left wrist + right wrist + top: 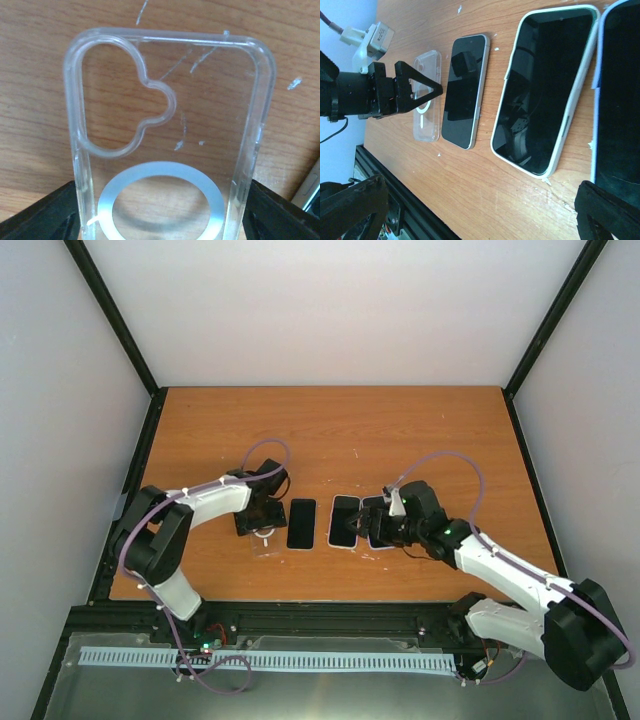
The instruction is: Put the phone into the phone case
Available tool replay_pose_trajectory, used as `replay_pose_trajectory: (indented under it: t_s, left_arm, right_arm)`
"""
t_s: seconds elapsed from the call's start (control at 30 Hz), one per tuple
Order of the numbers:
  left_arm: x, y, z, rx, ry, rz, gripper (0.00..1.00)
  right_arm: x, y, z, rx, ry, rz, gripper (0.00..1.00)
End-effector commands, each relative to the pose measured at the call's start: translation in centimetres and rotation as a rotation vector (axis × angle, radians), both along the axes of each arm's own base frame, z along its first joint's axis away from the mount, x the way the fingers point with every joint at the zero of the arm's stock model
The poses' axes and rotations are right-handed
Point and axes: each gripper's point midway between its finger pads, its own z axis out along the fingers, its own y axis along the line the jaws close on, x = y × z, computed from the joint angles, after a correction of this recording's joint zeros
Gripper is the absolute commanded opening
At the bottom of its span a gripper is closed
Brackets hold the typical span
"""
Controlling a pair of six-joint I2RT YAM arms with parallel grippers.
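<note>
The clear phone case [210, 100] lies flat on the wooden table, with a camera cutout and a white ring. My left gripper [162, 220] has its jaws against both side walls of the case, and it also shows in the top view [262, 518]. The bare black phone [301, 523] lies screen up just right of the case, also in the right wrist view [465, 90]. My right gripper [480, 215] is open and empty, hovering over the near ends of the phones on the right [385, 527].
A black phone in a white case [545, 85] lies right of the bare phone. Another cased phone [620, 100] lies beside it, partly under my right gripper. The table's front edge and black rail [395, 210] are close below.
</note>
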Motion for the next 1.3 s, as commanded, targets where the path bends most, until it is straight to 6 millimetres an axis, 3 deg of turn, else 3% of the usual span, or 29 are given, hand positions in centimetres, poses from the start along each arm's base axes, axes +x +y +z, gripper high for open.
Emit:
replay_pose_trajectory:
  t_s: [0.0, 0.2, 0.43, 0.6, 0.8, 1.0, 1.27]
  left_arm:
    - [0.1, -0.9, 0.9, -0.061, -0.031, -0.026, 0.70]
    - [0.6, -1.9, 3.4, -0.223, -0.085, -0.050, 0.66]
    - [1.1, -6.2, 11.3, -0.663, -0.256, -0.123, 0.63]
    - [0.2, -8.1, 14.9, -0.843, -0.311, -0.179, 0.63]
    - [-1.0, -9.0, 15.5, -0.947, -0.301, -0.216, 0.63]
    - [-1.9, -9.1, 15.2, -0.981, -0.297, -0.219, 0.63]
    - [-2.3, -9.0, 15.7, -1.003, -0.315, -0.221, 0.65]
  right_arm:
    - [-0.5, 2.3, 0.6, 0.043, -0.012, 0.051, 0.96]
    - [-2.0, 6.4, 1.7, 0.087, -0.053, 0.161, 0.89]
    - [-2.4, 9.4, 4.3, 0.205, -0.106, 0.203, 0.74]
    - [-2.5, 11.6, 6.2, 0.324, -0.112, 0.238, 0.61]
    - [-2.9, 13.4, 7.3, 0.358, -0.117, 0.265, 0.46]
    - [-2.9, 14.3, 6.7, 0.346, -0.100, 0.261, 0.35]
    - [-3.2, 15.7, 6.7, 0.328, -0.092, 0.273, 0.03]
